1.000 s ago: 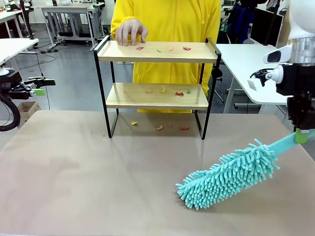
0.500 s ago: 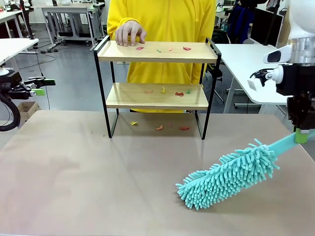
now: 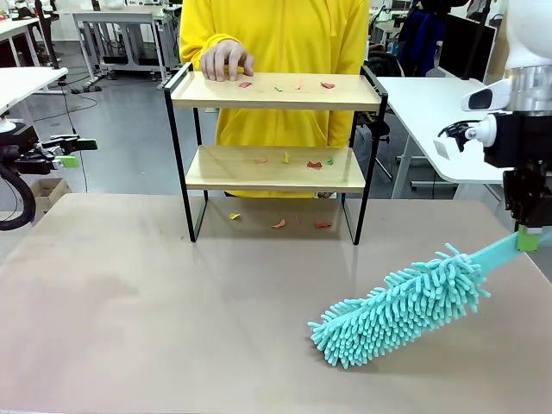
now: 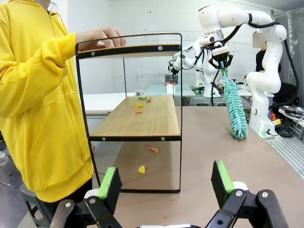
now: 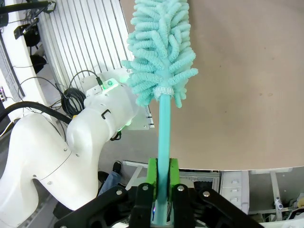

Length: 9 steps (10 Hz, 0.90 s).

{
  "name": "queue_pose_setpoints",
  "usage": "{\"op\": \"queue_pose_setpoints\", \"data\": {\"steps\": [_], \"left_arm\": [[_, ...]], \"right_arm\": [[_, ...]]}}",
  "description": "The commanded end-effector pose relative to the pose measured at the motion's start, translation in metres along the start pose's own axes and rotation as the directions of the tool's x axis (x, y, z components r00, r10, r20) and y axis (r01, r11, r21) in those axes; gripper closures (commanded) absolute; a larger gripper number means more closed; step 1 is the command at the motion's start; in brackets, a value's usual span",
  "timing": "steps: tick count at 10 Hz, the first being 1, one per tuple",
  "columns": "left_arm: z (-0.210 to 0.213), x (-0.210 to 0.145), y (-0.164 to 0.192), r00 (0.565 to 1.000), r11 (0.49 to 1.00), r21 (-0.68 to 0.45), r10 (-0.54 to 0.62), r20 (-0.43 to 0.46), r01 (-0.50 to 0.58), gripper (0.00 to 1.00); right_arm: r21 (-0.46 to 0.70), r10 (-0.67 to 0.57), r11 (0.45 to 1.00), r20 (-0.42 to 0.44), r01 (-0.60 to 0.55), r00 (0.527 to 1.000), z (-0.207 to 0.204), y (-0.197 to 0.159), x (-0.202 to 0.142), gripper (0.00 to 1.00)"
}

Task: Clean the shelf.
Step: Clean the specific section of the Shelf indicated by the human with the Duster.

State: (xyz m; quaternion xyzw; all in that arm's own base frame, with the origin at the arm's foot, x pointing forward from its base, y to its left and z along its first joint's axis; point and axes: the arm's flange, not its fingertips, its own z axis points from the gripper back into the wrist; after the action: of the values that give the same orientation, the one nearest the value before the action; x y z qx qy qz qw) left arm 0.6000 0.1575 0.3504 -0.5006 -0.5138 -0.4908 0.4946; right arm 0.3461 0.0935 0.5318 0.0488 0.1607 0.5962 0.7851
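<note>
The shelf (image 3: 224, 168) stands at the far middle of the table (image 3: 129, 302). Both boards are dotted with small coloured scraps (image 3: 327, 85), and a few more lie on the tabletop beneath it. A person in yellow stands just behind it, one hand (image 3: 226, 59) resting on the left end of the top board. I'd say no sweeping has been done yet.

The duster (image 3: 397, 306) sits low over the near right of the table, well apart from the shelf. The right gripper (image 3: 528, 237) is clamped partway along its thin handle. Held there, the handle could twist in the grip once the fluffy head drags on wood.

The rack looks light on its thin legs, so a firm sideways stroke might shove or tip it — perhaps why the hand is there. A sweep toward the left end could run into those fingers. The raised end rails may snag the head, and the scraps would likely scatter onto the table rather than gather.

The left gripper (image 3: 65, 159) hangs off the table's far left, spread wide and empty.

The tabletop is smooth, matte beige. Around it is a workshop room — white tables and a grey floor.
</note>
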Motion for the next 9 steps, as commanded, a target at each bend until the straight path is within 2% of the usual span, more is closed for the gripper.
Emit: {"op": "queue_pose_setpoints", "data": {"steps": [1,9], "left_arm": [[0.0001,0.0026,-0.0015,1.0,1.0,0.001,-0.009,0.001,0.009,0.0],[0.0001,0.0026,-0.0015,1.0,1.0,0.001,-0.009,0.001,0.009,0.0]], "right_arm": [[-0.01,-0.014,1.0,-0.005,0.013,1.0,0.0017,0.0014,-0.0032,0.87],[-0.01,-0.014,1.0,-0.005,0.013,1.0,0.0017,0.0014,-0.0032,0.87]]}}
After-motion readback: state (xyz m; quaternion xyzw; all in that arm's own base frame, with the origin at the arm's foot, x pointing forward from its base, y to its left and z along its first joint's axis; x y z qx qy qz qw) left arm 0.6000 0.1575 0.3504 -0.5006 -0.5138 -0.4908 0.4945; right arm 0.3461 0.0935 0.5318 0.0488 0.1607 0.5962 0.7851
